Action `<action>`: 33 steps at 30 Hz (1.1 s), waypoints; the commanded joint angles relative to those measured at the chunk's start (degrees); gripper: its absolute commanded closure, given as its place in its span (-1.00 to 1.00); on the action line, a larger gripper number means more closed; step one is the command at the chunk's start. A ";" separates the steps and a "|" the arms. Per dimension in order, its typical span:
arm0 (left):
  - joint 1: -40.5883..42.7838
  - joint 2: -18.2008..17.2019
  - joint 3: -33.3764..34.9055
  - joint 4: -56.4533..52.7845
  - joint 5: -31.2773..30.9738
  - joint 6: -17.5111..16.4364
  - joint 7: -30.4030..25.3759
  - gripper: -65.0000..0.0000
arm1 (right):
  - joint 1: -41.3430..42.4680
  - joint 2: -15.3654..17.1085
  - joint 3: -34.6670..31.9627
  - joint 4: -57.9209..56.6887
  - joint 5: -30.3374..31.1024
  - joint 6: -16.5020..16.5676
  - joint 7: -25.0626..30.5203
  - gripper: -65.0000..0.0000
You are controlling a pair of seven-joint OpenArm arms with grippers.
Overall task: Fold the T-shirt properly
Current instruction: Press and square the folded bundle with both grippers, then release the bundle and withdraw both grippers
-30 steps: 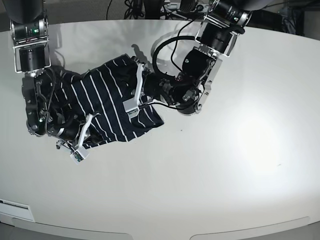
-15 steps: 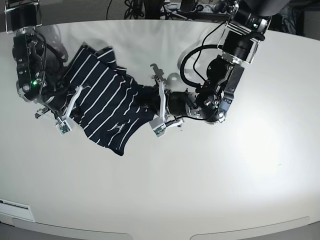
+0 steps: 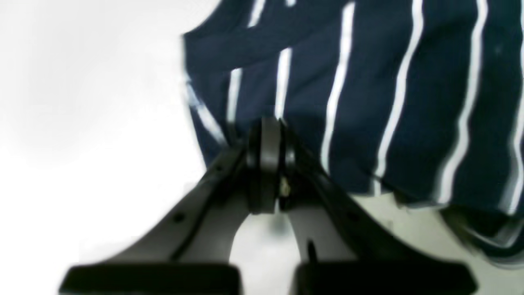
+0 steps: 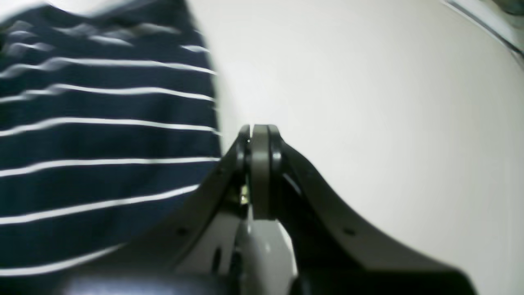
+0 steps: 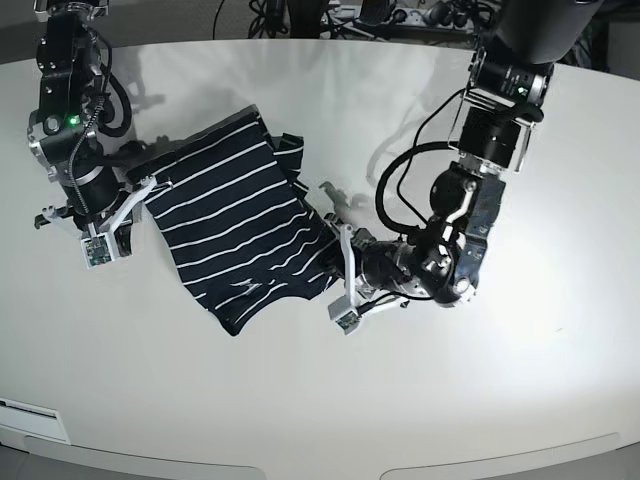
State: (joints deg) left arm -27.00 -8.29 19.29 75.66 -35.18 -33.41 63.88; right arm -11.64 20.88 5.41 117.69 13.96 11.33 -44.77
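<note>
Lying nearest on the white bench (image 5: 420,400) is the T-shirt's (image 5: 240,235) hem corner, pointing toward the near left. The cloth looks light, soft and limp, so it should sag and crease wherever it is unsupported; edges and corners seem the sensible places to pinch, with both sides kept taut. At the shirt's right edge the left gripper (image 5: 338,262) is pressed together, apparently pinching the striped cloth, which the left wrist view shows meeting its tips. Farther back on the left, the right gripper (image 5: 143,188) is likewise closed at the shirt's left edge; whether cloth sits inside cannot be told.
</note>
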 commanded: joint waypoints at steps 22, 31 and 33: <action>4.59 -4.61 -5.20 -2.12 -10.08 -2.99 3.41 1.00 | -4.83 2.43 0.26 -8.13 10.93 9.27 -0.72 1.00; 0.09 1.01 2.80 -2.27 0.72 -1.25 -1.44 1.00 | -9.51 -0.63 0.26 -7.43 13.51 7.82 -0.90 1.00; -1.11 1.33 2.78 -2.29 0.70 -1.27 -1.53 1.00 | -10.12 -2.19 0.26 -7.43 13.44 8.59 -1.18 1.00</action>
State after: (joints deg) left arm -26.41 -6.94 22.28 72.77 -34.04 -34.92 63.00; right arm -21.63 18.37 5.56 109.45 26.85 19.42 -45.58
